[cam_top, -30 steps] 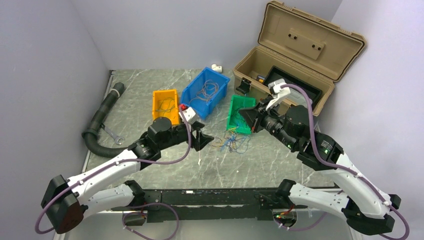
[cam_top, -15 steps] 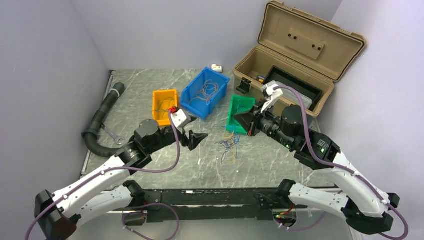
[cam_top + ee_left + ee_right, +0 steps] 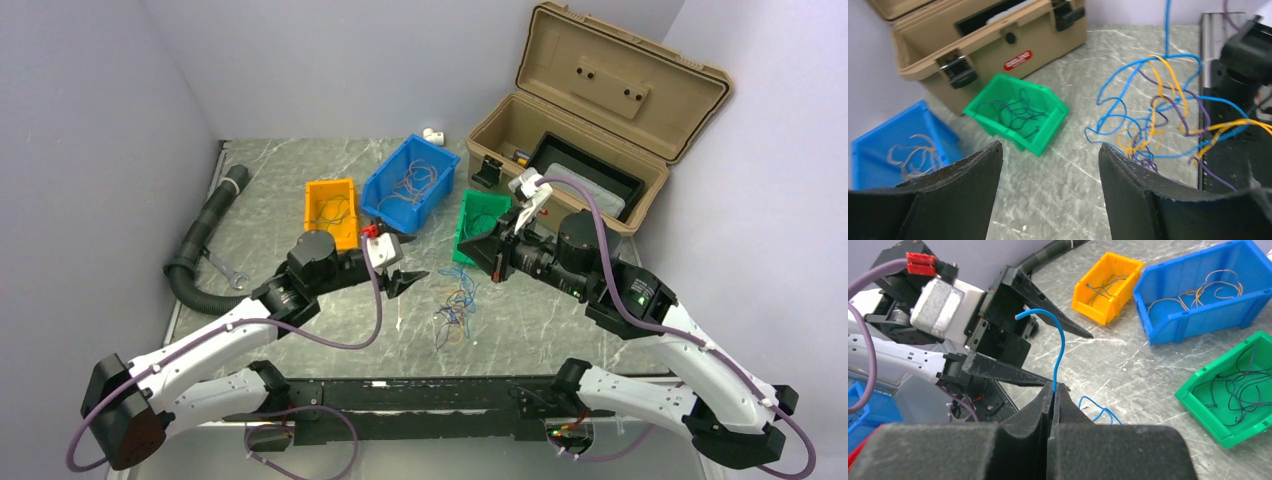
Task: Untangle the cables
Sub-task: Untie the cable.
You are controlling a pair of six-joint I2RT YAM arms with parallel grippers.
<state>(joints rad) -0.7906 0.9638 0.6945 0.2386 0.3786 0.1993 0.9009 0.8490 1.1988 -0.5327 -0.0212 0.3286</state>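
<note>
Cables: a messy bunch of very thin blue, yellow-orange and purple wires [image 3: 455,305], all looped into each other.
Where the cables were: hanging in the air above the grey marble table [image 3: 520,320], in the middle, between the two grippers and in front of the bins. One blue strand ran up from the bunch to the right gripper.
Right gripper [image 3: 1053,390]: squeezed tight on that blue strand, whose loose end curled up above the black fingers.
Left gripper [image 3: 1048,155]: wide apart and holding nothing, just beside the bunch and pointing at it.
Green plastic bin [image 3: 1048,135]: behind the bunch, with thin dark wires inside.
Blue plastic bin [image 3: 398,217]: left of the green one, with pale brown wires inside.
Orange plastic bin [image 3: 1103,310]: left of the blue one, with a few thin wires inside.
Tan plastic toolbox [image 3: 620,85]: at the back right, lid up.
Fat black bumpy hose [image 3: 205,235]: far left, well apart from the cables.
</note>
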